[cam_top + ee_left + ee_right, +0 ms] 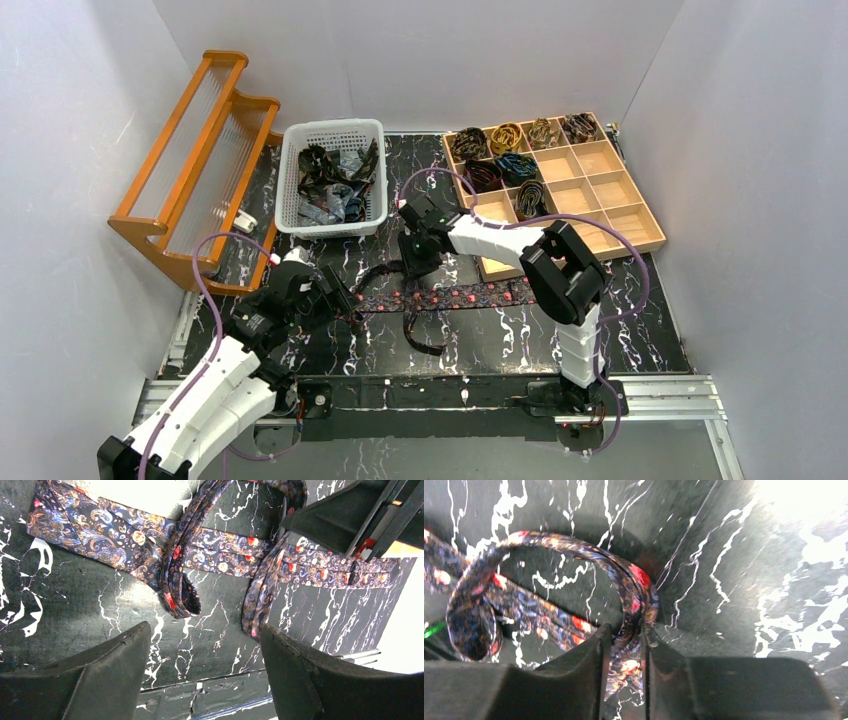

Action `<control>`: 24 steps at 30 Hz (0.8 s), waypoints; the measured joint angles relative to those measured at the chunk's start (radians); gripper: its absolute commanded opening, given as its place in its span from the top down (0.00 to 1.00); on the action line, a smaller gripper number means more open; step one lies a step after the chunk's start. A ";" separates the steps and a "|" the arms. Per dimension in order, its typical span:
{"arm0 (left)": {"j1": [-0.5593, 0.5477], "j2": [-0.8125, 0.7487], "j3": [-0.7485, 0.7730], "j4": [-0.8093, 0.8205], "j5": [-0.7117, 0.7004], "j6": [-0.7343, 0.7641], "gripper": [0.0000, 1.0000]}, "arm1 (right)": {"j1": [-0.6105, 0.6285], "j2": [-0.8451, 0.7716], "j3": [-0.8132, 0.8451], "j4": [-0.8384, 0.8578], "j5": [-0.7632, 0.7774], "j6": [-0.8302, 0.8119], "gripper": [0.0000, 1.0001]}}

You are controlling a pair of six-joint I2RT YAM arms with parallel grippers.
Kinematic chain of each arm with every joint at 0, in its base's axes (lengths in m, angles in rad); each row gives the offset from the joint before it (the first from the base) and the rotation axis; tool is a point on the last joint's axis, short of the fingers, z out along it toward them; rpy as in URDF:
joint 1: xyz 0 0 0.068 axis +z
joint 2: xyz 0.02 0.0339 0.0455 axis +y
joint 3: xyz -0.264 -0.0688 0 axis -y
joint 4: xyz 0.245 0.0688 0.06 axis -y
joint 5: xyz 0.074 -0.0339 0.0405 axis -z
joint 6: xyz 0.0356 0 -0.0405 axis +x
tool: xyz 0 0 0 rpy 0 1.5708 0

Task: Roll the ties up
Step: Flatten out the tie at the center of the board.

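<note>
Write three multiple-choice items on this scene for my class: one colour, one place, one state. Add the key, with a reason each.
1. What colour is the basket? A white, B orange, C black.
2. Where does the dotted tie lie? A in the basket, B on the table, C in the tray.
3. How do the right gripper's jaws stand? A wide open, B shut on the dotted tie, C shut on the basket.
Key: 1 A, its mesh walls are white; 2 B, it stretches flat across the table; 3 B, the right wrist view shows the tie pinched between them.
</note>
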 measured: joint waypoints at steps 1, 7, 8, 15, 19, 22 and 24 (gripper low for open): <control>0.000 0.000 -0.003 0.003 0.000 -0.005 0.24 | 0.002 0.015 0.029 -0.021 0.023 -0.005 0.85; 0.000 -0.008 -0.030 0.013 -0.007 -0.032 0.24 | 0.013 -0.010 0.092 -0.101 0.091 -0.052 0.99; 0.000 -0.013 -0.039 0.016 -0.011 -0.036 0.23 | 0.013 -0.037 0.089 -0.109 0.082 -0.060 0.99; 0.000 -0.070 -0.069 0.058 -0.018 -0.058 0.19 | -0.042 -0.456 -0.034 0.055 -0.111 -0.103 0.99; 0.000 -0.111 -0.071 0.089 -0.019 -0.056 0.18 | -0.094 -0.580 -0.037 0.160 -0.195 -0.159 0.99; 0.000 -0.126 -0.071 0.109 -0.017 -0.046 0.17 | -0.116 -0.589 -0.057 0.183 -0.239 -0.178 0.99; 0.000 -0.122 -0.071 0.119 -0.015 -0.035 0.17 | -0.124 -0.588 -0.088 0.188 -0.265 -0.185 0.99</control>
